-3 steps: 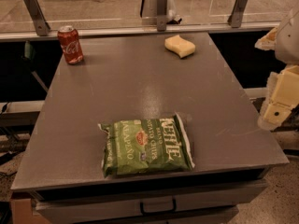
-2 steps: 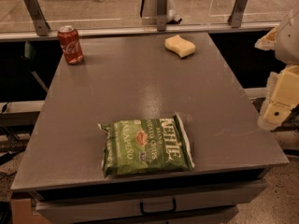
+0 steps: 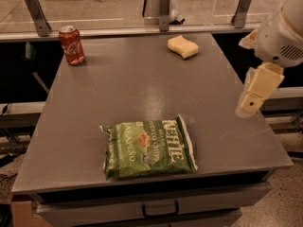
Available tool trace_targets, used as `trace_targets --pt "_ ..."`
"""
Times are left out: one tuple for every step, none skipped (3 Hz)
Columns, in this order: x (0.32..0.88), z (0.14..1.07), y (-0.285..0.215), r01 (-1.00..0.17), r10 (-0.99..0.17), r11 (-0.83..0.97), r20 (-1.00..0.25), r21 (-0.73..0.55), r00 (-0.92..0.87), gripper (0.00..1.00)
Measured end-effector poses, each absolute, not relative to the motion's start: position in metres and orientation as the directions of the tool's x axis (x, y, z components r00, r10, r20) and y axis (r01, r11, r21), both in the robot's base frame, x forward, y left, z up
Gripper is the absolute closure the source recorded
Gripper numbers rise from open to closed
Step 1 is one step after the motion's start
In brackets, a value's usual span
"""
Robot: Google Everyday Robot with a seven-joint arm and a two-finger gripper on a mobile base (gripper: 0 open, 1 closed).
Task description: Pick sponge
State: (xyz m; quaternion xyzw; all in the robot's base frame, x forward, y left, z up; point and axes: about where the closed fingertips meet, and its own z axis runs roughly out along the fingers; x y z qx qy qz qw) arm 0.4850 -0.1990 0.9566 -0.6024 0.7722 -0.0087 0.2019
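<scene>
The sponge [image 3: 182, 47] lies flat near the tabletop's [image 3: 142, 89] far right corner, well apart from the can [image 3: 72, 45] and chip bag [image 3: 149, 148], so it looks free for a grasp from above, while the gripper [image 3: 255, 91] hangs by the right edge, spread fully open.

Likely an office or lab test space: a plain grey table [image 3: 142, 79] with a handled drawer [image 3: 158, 208] at the bottom of the frame, a glass railing [image 3: 104, 4] on metal posts [image 3: 164, 8] across the top, speckled polished floor [image 3: 285, 213] at lower right, and a robot gripper [image 3: 250, 103] hanging at the right edge
</scene>
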Motion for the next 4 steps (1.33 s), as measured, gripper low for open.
trace_targets --pt "0.538 0.935 -0.179 -0.906 -0.886 0.335 -0.414 -0.260 -0.209 0.00" --pt "0.595 0.923 -0.164 -0.880 -0.819 0.412 -0.520 -0.237 -0.244 0.00" --pt "0.662 0.910 -0.150 -0.843 -0.722 0.505 -0.625 -0.184 -0.296 0.00" --pt "0.663 0.909 -0.150 -0.844 -0.722 0.505 -0.625 -0.184 -0.296 0.00"
